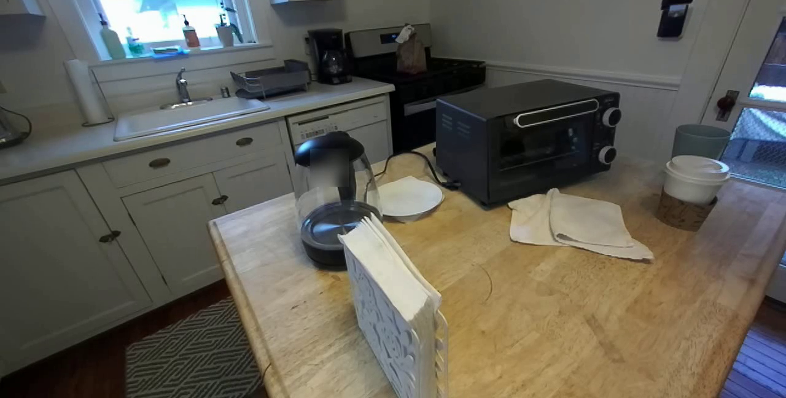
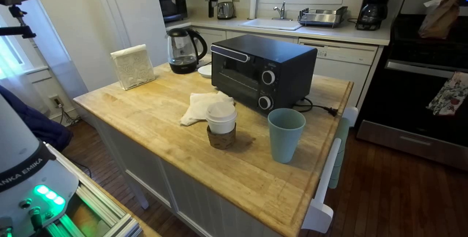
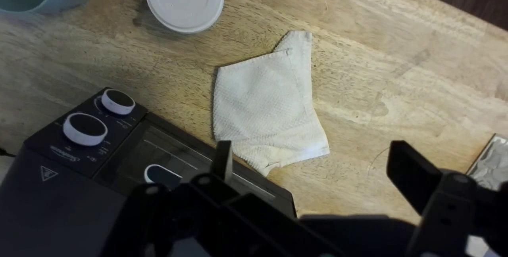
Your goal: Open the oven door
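The small black toaster oven (image 1: pixel 470 140) stands on the wooden table; it also shows in an exterior view (image 2: pixel 289 72). Its oven door (image 1: pixel 543 146) is shut, with dark glass and a pale horizontal handle bar (image 1: pixel 556 113) along the top. The door (image 2: pixel 236 74) and handle (image 2: pixel 230 53) also show in an exterior view. My gripper (image 2: pixel 195 4) is open and empty, high above the table. In the wrist view the gripper (image 3: pixel 311 162) has its fingers wide apart. One finger and the gripper body cover part of the door (image 3: pixel 170 144) and most of the handle (image 3: pixel 160 174).
A folded white cloth (image 3: pixel 266 98) lies in front of the door. A lidded paper cup (image 2: pixel 221 120) and a green cup (image 2: pixel 286 134) stand near the control-knob end. A glass kettle (image 1: pixel 338 214), white plate (image 1: pixel 411 196) and napkin holder (image 1: pixel 393 312) stand at the opposite end.
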Robot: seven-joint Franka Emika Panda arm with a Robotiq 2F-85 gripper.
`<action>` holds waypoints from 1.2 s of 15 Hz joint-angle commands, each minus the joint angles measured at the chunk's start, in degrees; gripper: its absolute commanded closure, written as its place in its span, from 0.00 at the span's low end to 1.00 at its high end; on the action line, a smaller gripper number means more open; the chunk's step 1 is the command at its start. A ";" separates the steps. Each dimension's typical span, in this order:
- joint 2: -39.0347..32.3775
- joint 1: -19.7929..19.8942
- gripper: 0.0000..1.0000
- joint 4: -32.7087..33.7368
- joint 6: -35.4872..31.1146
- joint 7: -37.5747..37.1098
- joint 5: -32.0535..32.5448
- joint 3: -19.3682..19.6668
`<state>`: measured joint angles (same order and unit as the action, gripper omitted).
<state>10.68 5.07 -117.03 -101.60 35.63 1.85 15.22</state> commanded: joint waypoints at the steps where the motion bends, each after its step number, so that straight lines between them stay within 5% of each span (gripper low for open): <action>1: -4.54 0.17 0.00 3.58 1.68 9.76 1.27 -1.27; 9: -3.65 -0.66 0.00 1.81 5.12 22.65 10.53 -6.71; 15: -4.44 -0.34 0.00 1.96 4.02 21.53 9.14 -7.00; 18: -4.64 -0.06 0.00 1.61 3.53 27.86 7.12 -6.07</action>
<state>6.16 4.48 -115.31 -97.74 57.66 10.95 8.58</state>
